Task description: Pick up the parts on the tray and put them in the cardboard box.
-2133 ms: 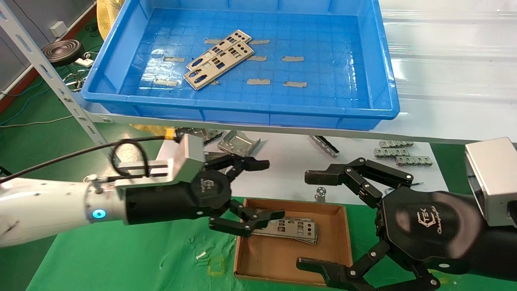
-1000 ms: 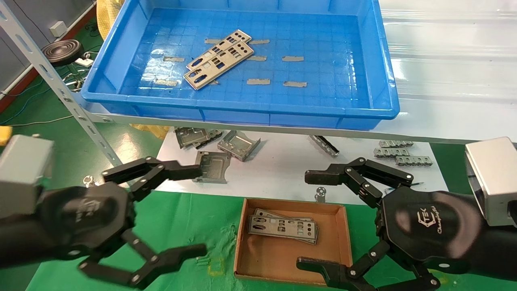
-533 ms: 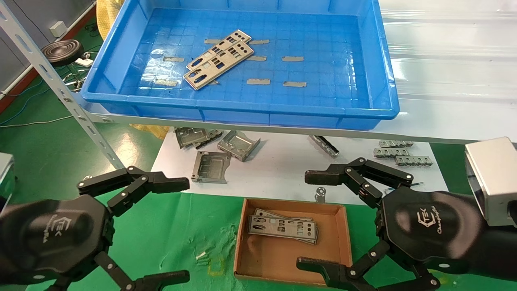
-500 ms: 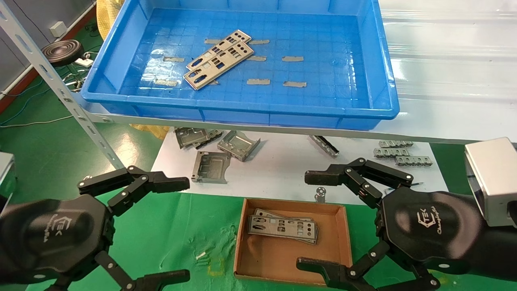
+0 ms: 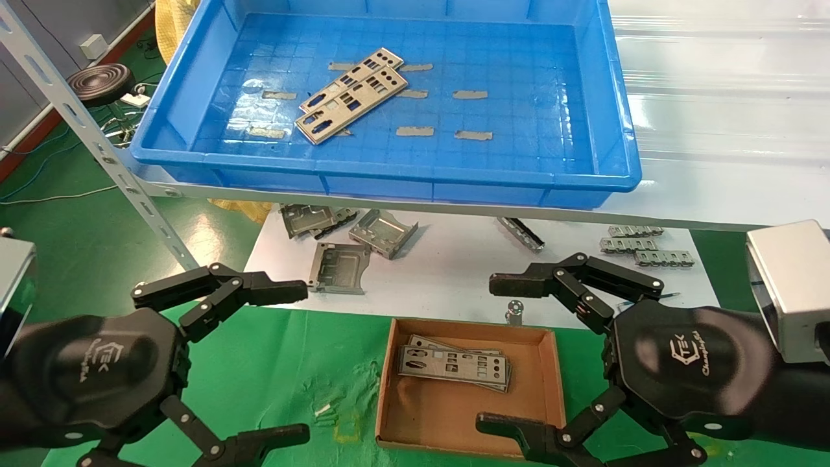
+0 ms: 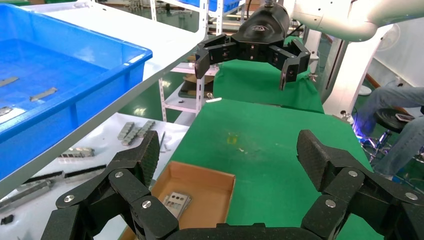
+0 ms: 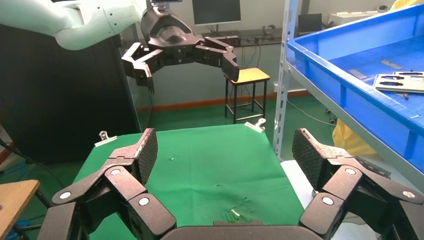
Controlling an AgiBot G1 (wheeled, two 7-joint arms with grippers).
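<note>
Two silver perforated parts (image 5: 353, 95) lie overlapped in the left middle of the blue tray (image 5: 616, 130) on the shelf. The cardboard box (image 5: 551, 383) sits on the green cloth below and holds a small stack of parts (image 5: 454, 368); box (image 6: 210, 192) and stack (image 6: 176, 202) also show in the left wrist view. My left gripper (image 5: 292, 363) is open and empty, low at the left of the box. My right gripper (image 5: 499, 353) is open and empty at the box's right side. The right wrist view shows the tray (image 7: 350, 95) with parts (image 7: 400, 82) at its edge.
Folded grey brackets (image 5: 363, 233) and small metal strips (image 5: 639, 246) lie on a white sheet behind the box. Grey tape strips (image 5: 441, 133) dot the tray floor. A slotted steel shelf post (image 5: 97, 143) runs down the left. Green cloth (image 5: 292, 389) lies left of the box.
My left gripper, open over the box's stacked parts, drew back leftward and up, empty. The stack stays in the box. The right arm has not moved.
</note>
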